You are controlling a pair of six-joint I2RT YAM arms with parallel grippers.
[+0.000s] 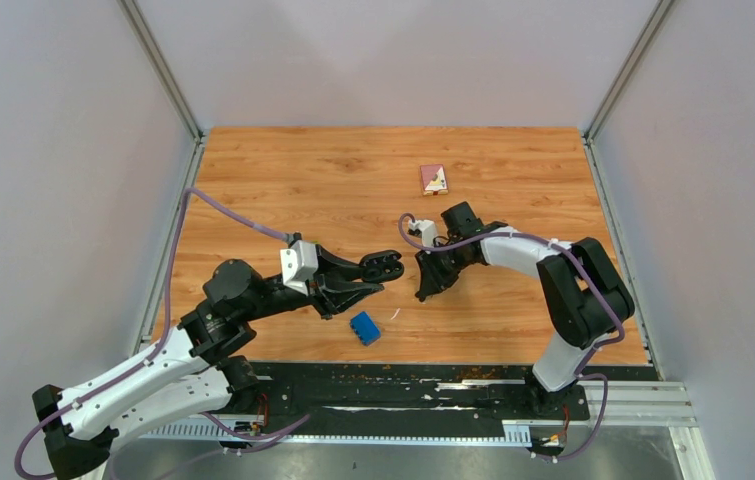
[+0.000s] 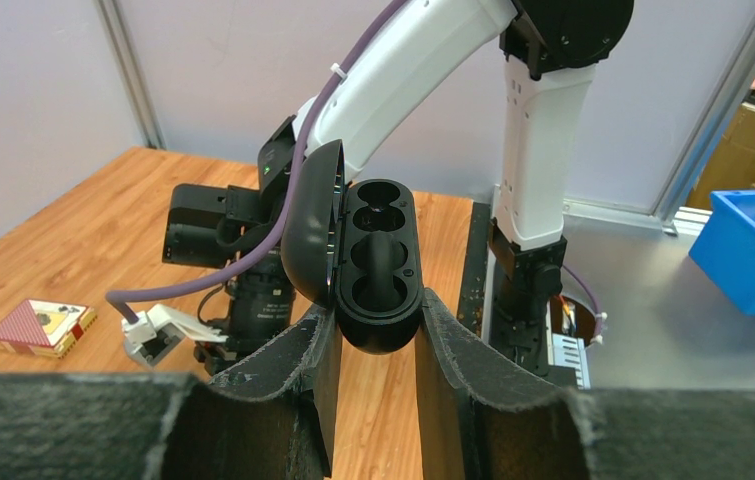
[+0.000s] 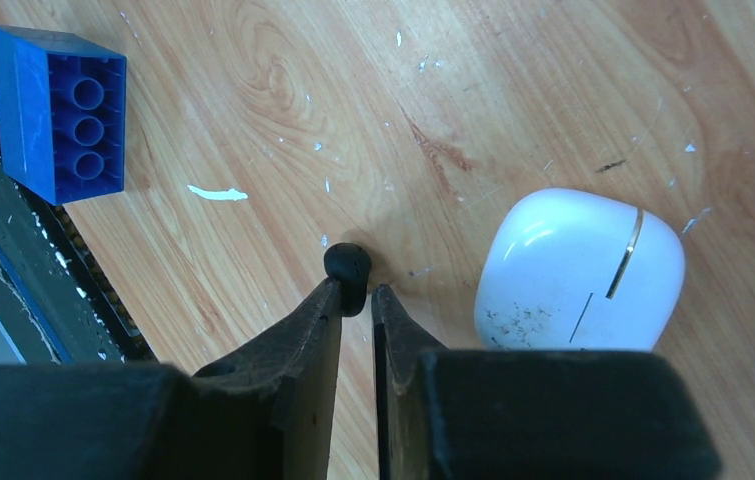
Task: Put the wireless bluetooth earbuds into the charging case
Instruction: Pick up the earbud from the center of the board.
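"Gripping what, at each arm's end?"

"The left gripper (image 2: 378, 312) is clamped on the lower end of a black charging case (image 2: 385, 262). The case's lid (image 2: 311, 225) is swung open toward the left of the wrist frame, and its round wells face the camera. The right gripper (image 3: 358, 292) points down at the table (image 3: 513, 90), jaws almost together with a thin slit between them."

"Where is the earbud?"

"One black earbud (image 3: 348, 268) sits on the wood at the very fingertips. It touches the finger on the left of the frame. Whether it is pinched, I cannot tell."

"What lies around it?"

"A closed white case (image 3: 578, 270) lies just beside the fingers, at centre right of that frame. A white scrap (image 3: 218, 193) lies to the upper left. A blue block (image 3: 56, 110) fills the top left corner, near the table's dark edge. From overhead, the black case hangs just left of the right gripper, near it but apart. A small picture card (image 1: 434, 179) lies higher in the frame, well apart. From the left wrist, the right arm (image 2: 538, 130) rises behind the open case."
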